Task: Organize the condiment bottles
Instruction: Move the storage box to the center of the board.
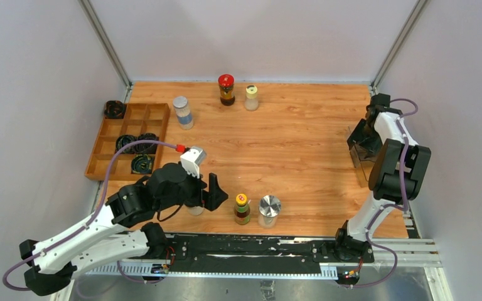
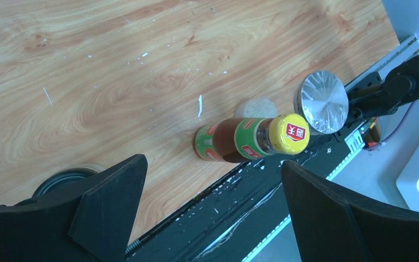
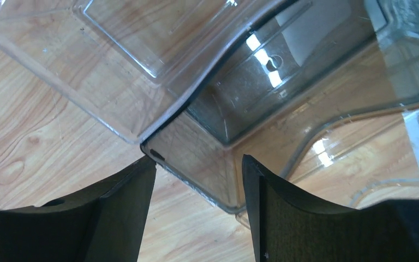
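Note:
The yellow-capped brown sauce bottle [image 1: 242,209] and the silver-lidded jar [image 1: 268,211] stand side by side near the table's front edge. My left gripper [image 1: 204,199] is open and empty just left of them. In the left wrist view the sauce bottle [image 2: 245,139] and silver lid [image 2: 322,101] lie ahead of the open left gripper [image 2: 213,183]. The black-capped jar [image 2: 65,179] is mostly hidden behind one finger. The red-lidded dark jar [image 1: 226,89], yellow-capped shaker [image 1: 251,97] and blue-labelled jar [image 1: 183,111] stand at the back. My right gripper [image 1: 359,140] is open at the far right.
A wooden compartment tray [image 1: 110,164] with black coiled bundles [image 1: 135,143] lies at the left; another bundle [image 1: 114,109] sits in its back-left corner. A clear plastic container [image 3: 142,71] lies at the right edge, one corner between my right gripper's [image 3: 199,164] open jaws.

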Controlling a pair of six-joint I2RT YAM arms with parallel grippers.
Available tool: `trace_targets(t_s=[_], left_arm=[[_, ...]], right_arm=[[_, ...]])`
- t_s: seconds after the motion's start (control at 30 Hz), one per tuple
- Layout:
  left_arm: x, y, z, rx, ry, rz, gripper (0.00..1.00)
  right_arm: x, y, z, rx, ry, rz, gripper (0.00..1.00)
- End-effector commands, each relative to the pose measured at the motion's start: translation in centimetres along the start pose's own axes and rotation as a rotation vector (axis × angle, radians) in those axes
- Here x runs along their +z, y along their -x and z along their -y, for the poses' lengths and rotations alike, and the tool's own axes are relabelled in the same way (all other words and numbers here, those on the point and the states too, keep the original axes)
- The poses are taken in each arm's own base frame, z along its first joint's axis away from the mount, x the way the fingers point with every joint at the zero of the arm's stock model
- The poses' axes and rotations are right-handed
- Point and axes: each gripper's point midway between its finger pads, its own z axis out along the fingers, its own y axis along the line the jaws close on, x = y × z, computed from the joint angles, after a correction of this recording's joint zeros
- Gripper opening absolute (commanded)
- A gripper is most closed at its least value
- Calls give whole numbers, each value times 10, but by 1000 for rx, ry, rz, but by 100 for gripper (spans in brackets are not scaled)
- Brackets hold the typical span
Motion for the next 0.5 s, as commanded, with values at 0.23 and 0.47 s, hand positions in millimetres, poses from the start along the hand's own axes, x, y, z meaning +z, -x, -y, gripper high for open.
trace_targets(t_s=[0.23,0.47], left_arm=[[-7,0,-1,-42,-20,38,100],[-10,-2,-3,-45,-20,45,100]], right_arm=[[22,-15,-26,-76,64,-58,49],[5,-26,-48,-175,58,-16,1]])
